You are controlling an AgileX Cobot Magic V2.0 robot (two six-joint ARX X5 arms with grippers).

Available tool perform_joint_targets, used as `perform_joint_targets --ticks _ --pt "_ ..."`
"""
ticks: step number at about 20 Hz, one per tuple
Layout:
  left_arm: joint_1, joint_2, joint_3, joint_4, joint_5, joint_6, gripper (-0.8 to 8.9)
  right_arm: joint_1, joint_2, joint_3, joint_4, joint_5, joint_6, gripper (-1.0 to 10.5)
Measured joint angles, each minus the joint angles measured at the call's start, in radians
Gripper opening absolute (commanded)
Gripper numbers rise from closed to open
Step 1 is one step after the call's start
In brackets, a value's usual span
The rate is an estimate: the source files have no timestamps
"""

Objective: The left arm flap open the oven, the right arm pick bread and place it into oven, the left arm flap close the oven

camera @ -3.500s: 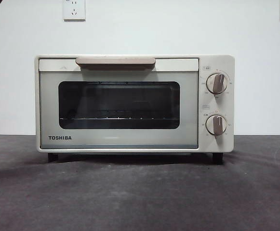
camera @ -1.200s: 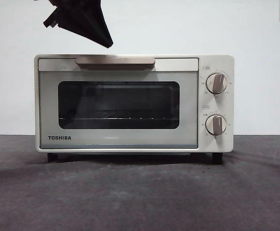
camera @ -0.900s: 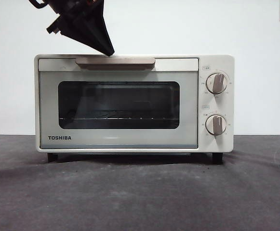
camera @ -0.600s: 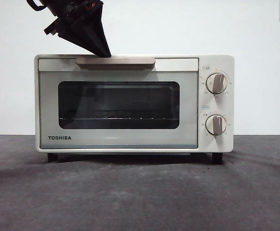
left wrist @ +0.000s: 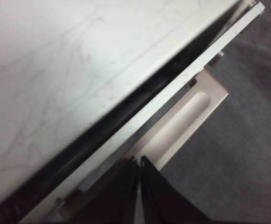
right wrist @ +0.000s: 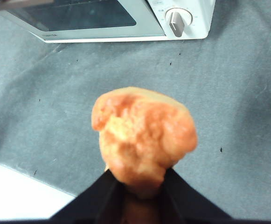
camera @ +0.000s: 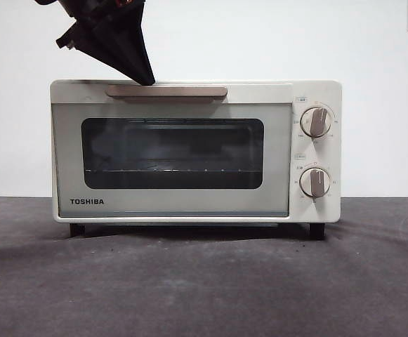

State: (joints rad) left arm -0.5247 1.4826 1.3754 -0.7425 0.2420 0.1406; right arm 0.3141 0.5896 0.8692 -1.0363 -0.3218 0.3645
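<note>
The cream-white TOSHIBA oven stands on the dark table. Its door is tipped slightly outward at the top, and a dark gap shows between door and oven body in the left wrist view. My left gripper comes down from the upper left, jaws shut, with its tip at the left part of the beige handle. In the left wrist view the shut gripper touches the handle. My right gripper is shut on the golden-orange bread, held above the table in front of the oven.
Two round knobs sit on the oven's right panel. A wire rack shows behind the dark window. The grey table cloth stretches in front. The table's near edge shows in the right wrist view.
My left gripper came down from the top left onto the handle and shifted a little left. The door's top edge has tipped slightly outward.
</note>
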Motion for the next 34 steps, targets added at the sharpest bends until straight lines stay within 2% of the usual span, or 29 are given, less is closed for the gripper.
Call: perform_joint_targets --ticks 4,10,14,21,34 --pt "-0.045 -0.003 0.0 -0.071 -0.002 0.006 0.16 0.0 0.0 0.0 -0.006 -0.016 0.0 0.7" --pt "-0.102 -0.005 -0.007 -0.129 -0.068 0.007 0.16 0.0 0.0 0.0 -0.006 -0.016 0.0 0.7" --pt "-0.142 -0.057 -0.109 -0.08 -0.087 -0.001 0.16 0.0 0.0 0.0 -0.006 -0.016 0.0 0.7" --pt "-0.174 -0.143 -0.314 0.018 -0.082 -0.065 0.16 0.0 0.0 0.0 -0.006 -0.016 0.0 0.7" --pt "-0.235 -0.143 -0.388 0.053 -0.106 -0.119 0.16 0.0 0.0 0.0 -0.004 -0.016 0.0 0.7"
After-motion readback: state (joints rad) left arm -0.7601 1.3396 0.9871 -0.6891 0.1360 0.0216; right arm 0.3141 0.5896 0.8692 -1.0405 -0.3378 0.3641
